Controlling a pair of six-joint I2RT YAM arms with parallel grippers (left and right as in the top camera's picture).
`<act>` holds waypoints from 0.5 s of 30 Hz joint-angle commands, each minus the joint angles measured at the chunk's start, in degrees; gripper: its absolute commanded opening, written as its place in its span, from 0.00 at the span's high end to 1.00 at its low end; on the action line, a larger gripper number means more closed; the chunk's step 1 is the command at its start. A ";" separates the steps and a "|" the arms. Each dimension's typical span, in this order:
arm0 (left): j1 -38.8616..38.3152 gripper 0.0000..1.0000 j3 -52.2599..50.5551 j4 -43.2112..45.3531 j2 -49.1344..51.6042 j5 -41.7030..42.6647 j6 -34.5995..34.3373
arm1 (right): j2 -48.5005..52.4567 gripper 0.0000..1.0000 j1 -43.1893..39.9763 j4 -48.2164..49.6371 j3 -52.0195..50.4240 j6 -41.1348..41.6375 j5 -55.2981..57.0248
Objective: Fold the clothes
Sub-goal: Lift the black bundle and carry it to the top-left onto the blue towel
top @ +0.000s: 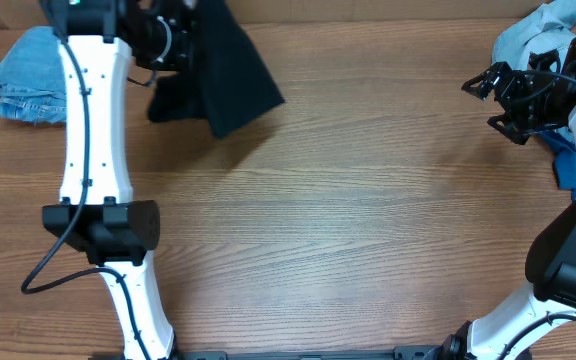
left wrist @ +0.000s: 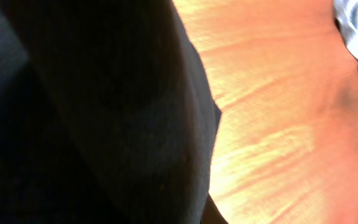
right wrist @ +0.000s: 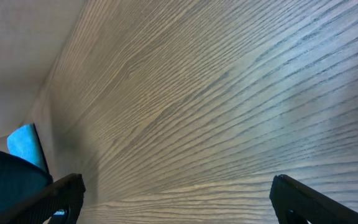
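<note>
A black T-shirt (top: 230, 75) hangs from my left gripper (top: 173, 45) at the table's far left; its lower part hangs over the wood. In the left wrist view the black cloth (left wrist: 104, 112) fills most of the picture and hides the fingers. My right gripper (top: 490, 100) is open and empty above bare wood at the far right; its two fingertips (right wrist: 176, 193) stand wide apart. A light-blue denim piece (top: 30, 75) lies at the far left. Another light-blue garment (top: 533, 30) and a royal-blue garment (top: 565, 165) lie at the far right.
The wooden table (top: 348, 220) spreads between the two arms. The royal-blue cloth also shows in the right wrist view (right wrist: 25, 144), beside the table's edge. The white left arm (top: 93, 130) reaches over the table's left side.
</note>
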 commanded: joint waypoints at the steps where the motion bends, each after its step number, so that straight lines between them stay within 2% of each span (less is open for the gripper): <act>1: 5.25 0.96 2.05 2.05 -0.24 -1.66 0.07 | -0.63 0.00 0.09 0.13 0.96 0.11 0.13; 6: 10.10 0.96 2.05 6.58 -0.24 -3.34 -5.38 | -0.63 0.00 0.09 0.11 0.96 0.11 0.13; 13: 17.57 0.96 2.03 13.25 -0.20 -5.97 -16.50 | -0.63 0.00 0.09 -0.37 0.96 0.11 0.13; 14: 20.13 0.96 1.92 16.13 -0.02 -5.95 -20.72 | -0.63 0.00 0.09 -0.35 0.98 0.11 0.13; 15: 20.85 0.96 1.64 17.46 0.13 -5.95 -21.86 | -0.63 0.00 0.09 -0.44 0.96 0.09 0.13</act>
